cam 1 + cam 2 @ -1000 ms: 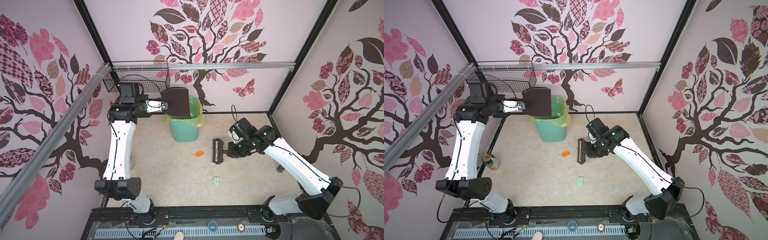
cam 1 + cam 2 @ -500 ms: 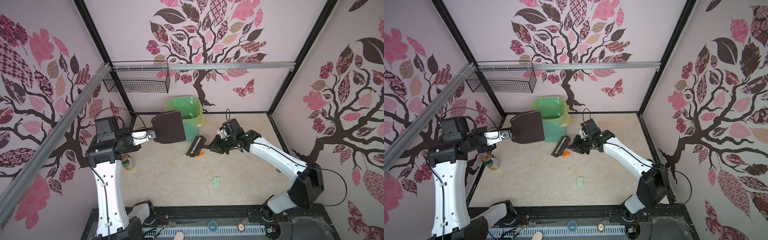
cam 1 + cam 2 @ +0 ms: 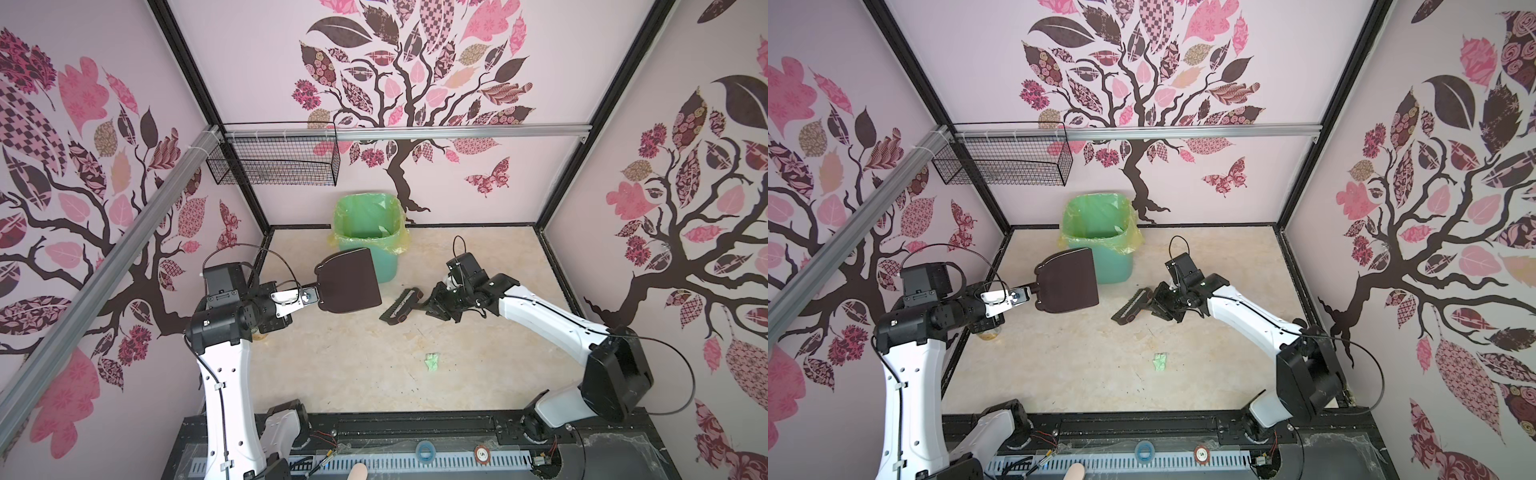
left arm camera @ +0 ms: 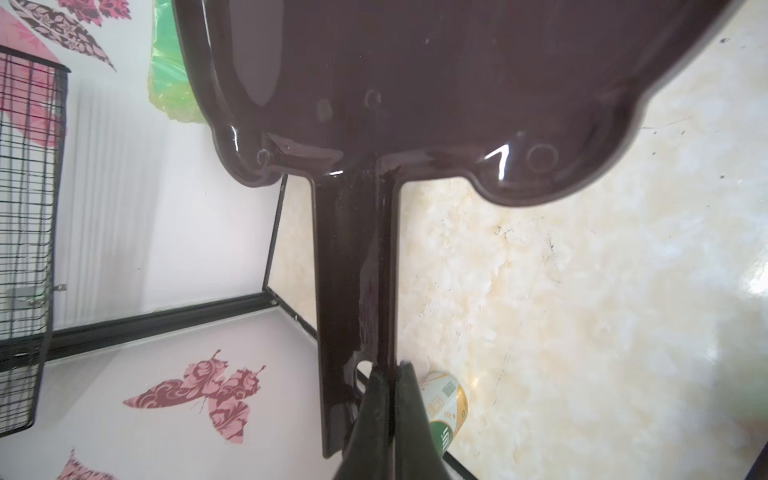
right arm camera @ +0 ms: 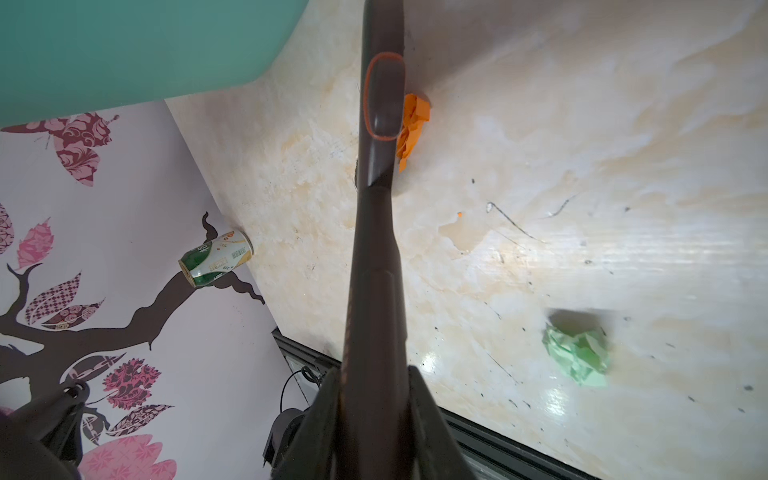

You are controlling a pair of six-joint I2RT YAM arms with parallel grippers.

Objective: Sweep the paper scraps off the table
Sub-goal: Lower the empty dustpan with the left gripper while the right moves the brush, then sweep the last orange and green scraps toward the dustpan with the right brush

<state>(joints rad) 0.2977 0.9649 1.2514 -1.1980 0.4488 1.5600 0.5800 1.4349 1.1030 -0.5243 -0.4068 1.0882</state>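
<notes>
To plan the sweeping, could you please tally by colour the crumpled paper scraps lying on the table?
Orange paper scraps: 1, beside the brush, seen only in the right wrist view
Mint green paper scraps: 1, lying in the open
Total: 2

bin (image 3: 387, 266) at back, can (image 5: 216, 259) by left wall; table (image 3: 353, 370) middle open.
</notes>
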